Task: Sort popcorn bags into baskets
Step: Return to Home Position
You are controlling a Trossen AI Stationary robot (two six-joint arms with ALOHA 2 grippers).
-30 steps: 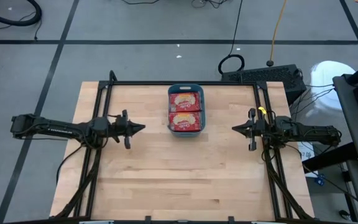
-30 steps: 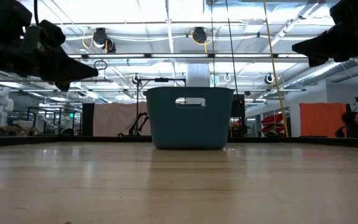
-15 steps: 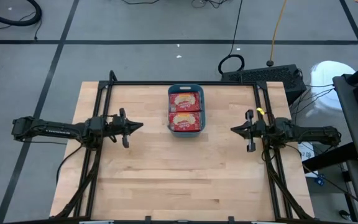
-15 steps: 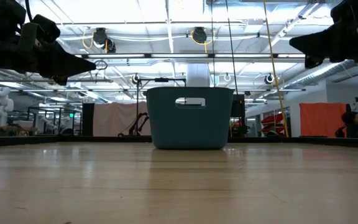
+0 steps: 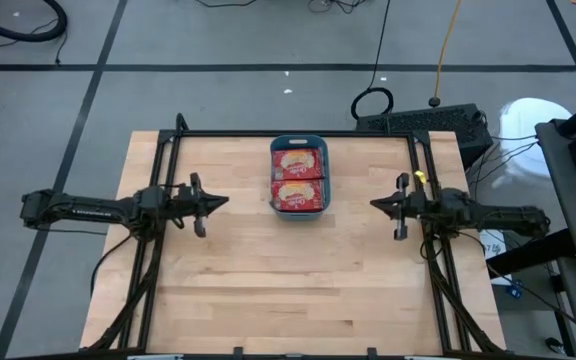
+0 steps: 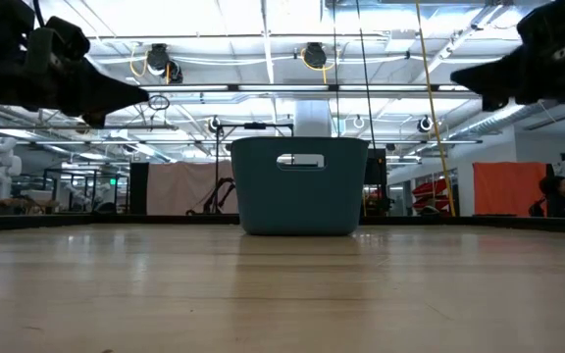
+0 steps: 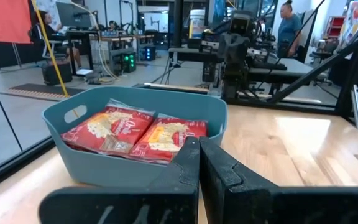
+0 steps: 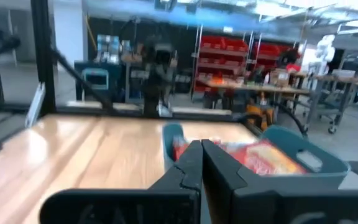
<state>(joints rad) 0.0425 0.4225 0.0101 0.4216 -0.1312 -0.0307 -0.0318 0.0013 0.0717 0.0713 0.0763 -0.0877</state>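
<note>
A teal-blue basket (image 5: 298,177) stands at the table's far middle, filled with red popcorn bags (image 5: 298,178) lying flat, two showing on top. The left wrist view shows the basket (image 7: 92,165) and the bags (image 7: 135,130); the right wrist view shows the basket (image 8: 303,155) with bags (image 8: 260,155). My left gripper (image 5: 226,202) hovers shut left of the basket, pointing at it. My right gripper (image 5: 373,205) hovers shut right of the basket, also pointing at it. Both are raised above the table, as the low view shows them, left gripper (image 6: 140,95) and right gripper (image 6: 456,78).
A black frame (image 5: 298,133) runs along the table's far edge and down both sides. Bare wooden table (image 5: 288,280) spreads in front of the basket. Beyond the table lie cables and a keyboard (image 5: 428,122). People (image 7: 288,25) stand in the room behind.
My left gripper has risen slightly. My right gripper has crept slightly toward the basket. Both stay shut.
</note>
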